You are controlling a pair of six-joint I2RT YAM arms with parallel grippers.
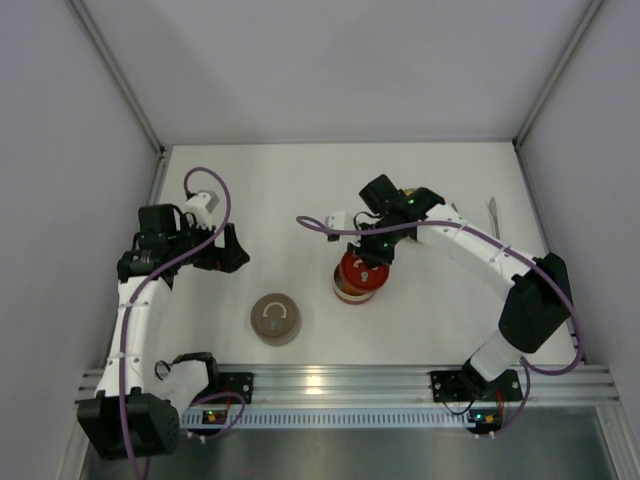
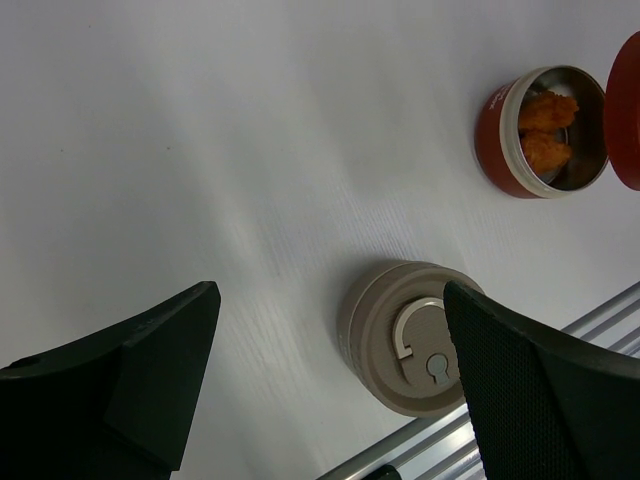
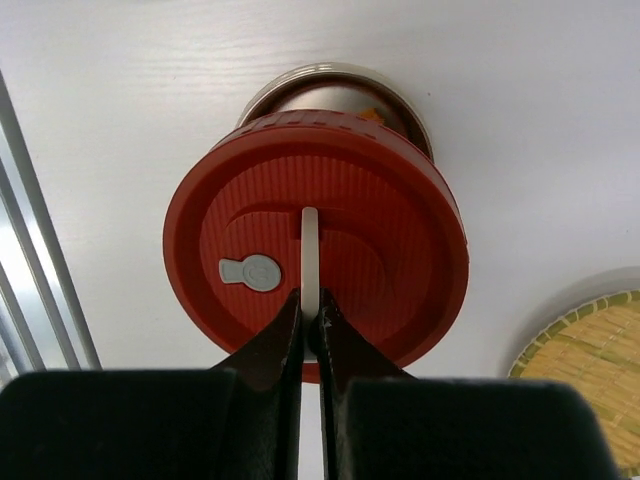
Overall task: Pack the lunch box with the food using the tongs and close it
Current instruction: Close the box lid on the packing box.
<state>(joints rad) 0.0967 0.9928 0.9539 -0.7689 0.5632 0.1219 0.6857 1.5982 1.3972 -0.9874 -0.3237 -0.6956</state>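
Note:
The lunch box [image 2: 500, 135] is a red round tin with a steel inside, and orange chunks of food [image 2: 546, 128] lie in it. Its red lid [image 3: 315, 250] hangs just above the tin [image 3: 335, 85], off-centre, leaving part of the opening uncovered. My right gripper [image 3: 310, 305] is shut on the lid's white ring handle [image 3: 310, 250]. From above, that gripper [image 1: 372, 258] stands over the red lid [image 1: 362, 270]. The silver tongs [image 1: 493, 215] lie on the table at the far right, untouched. My left gripper [image 2: 330, 295] hangs open and holds nothing.
A closed beige tin [image 1: 275, 318] with a ring handle stands near the front rail, to the right of the open left fingers [image 2: 150, 370]. A yellow woven plate [image 3: 590, 345] sits right of the red tin. The aluminium rail [image 3: 30, 270] runs along the table's near edge.

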